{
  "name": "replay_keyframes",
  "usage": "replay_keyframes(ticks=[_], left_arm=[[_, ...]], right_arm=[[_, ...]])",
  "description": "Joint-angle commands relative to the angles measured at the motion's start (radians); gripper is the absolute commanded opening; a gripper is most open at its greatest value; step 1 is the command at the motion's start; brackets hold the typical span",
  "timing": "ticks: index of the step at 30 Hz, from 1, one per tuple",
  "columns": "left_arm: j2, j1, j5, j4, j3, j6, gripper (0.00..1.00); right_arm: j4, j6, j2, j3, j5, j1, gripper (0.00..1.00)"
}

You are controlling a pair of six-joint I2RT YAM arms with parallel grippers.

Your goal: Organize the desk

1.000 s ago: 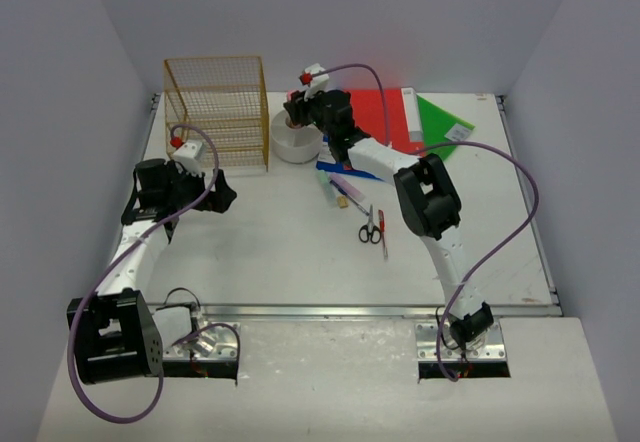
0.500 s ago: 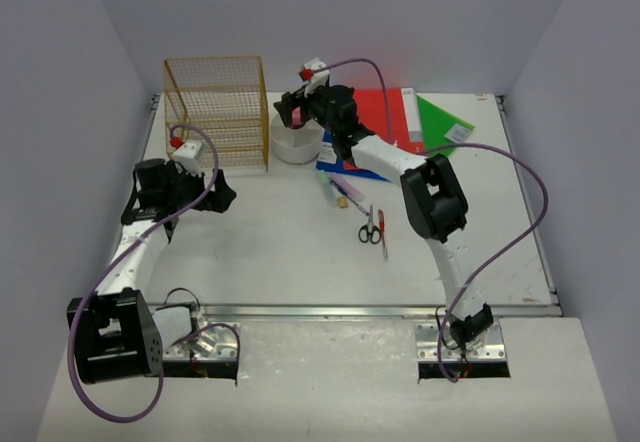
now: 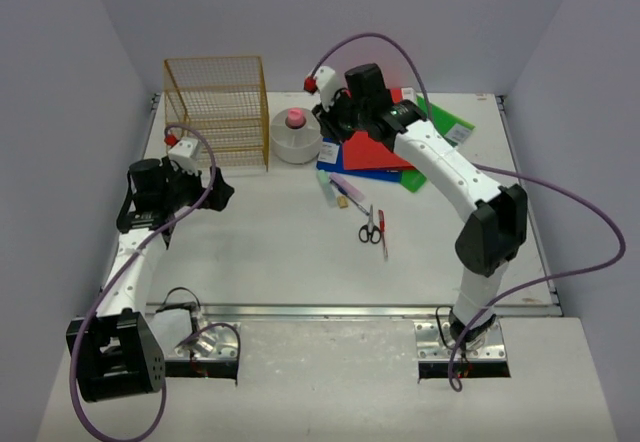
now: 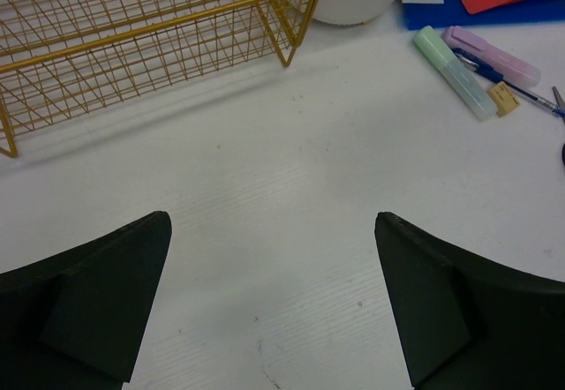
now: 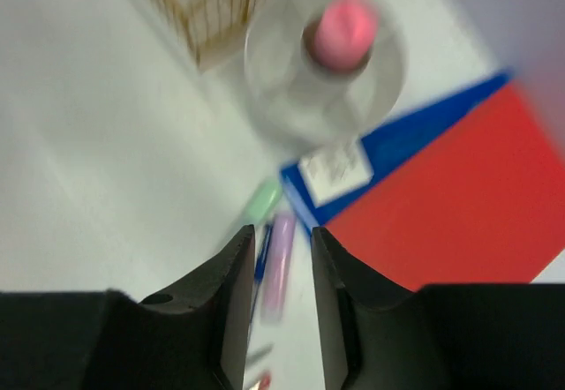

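- Desk (image 3: 280,262), white and boxed in by pale walls, runs from the metal rail (image 3: 330,311) at its near edge to the far wall. We find its clutter gathered in the far half.
- Right gripper (image 5: 278,240) hangs just right of the white cup (image 3: 296,144), looking down on it. Its fingers are parted by a narrow gap with nothing between them. We judge it sits there because the cup serves as the pen holder.
- A pink-topped item (image 5: 344,30) stands upright inside that cup. By our reading it is the one loose thing put away so far. The wrist view is too blurred for us to say what it is.
- Left gripper (image 4: 274,302) hovers low over bare tabletop just near of the gold wire rack (image 4: 132,46). Its fingers are spread wide and empty, and we take it to be held clear of the other arm's reach.
- A green highlighter (image 4: 455,77) and a purple highlighter (image 4: 490,55) lie side by side on the near side of the cup, with a small tan block (image 4: 503,97) touching them.
- Scissors (image 3: 371,227) and a red pen (image 3: 382,234) rest together nearer the middle, well apart from both grippers.
- A red folder (image 3: 375,147), a blue folder (image 3: 335,169) and a green folder (image 3: 440,122) overlap at the far right, beside the cup. We expect the rack is meant for them, and the slim items for the cup.
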Motion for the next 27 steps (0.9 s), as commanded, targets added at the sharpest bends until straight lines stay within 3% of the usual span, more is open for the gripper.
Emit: replay_keyframes(ticks=[1,7,14,27], left_arm=[[-0.050,0.009,-0.001,0.016,-0.007,0.007,1.00],[-0.070,0.009,-0.010,0.005,-0.016,0.014,1.00],[-0.075,0.010,-0.024,-0.013,-0.022,0.029,1.00],[-0.049,0.010,-0.027,-0.003,-0.033,0.023,1.00]], right_arm=[[-0.503,-0.033,0.196,0.063,0.068,-0.031,0.32],[-0.541,-0.047,0.370,0.144,0.043,-0.060,0.39],[-0.516,-0.046,0.523,0.277,0.023,-0.081,0.40],[-0.485,-0.019,0.646,0.429,0.003,-0.092,0.40]])
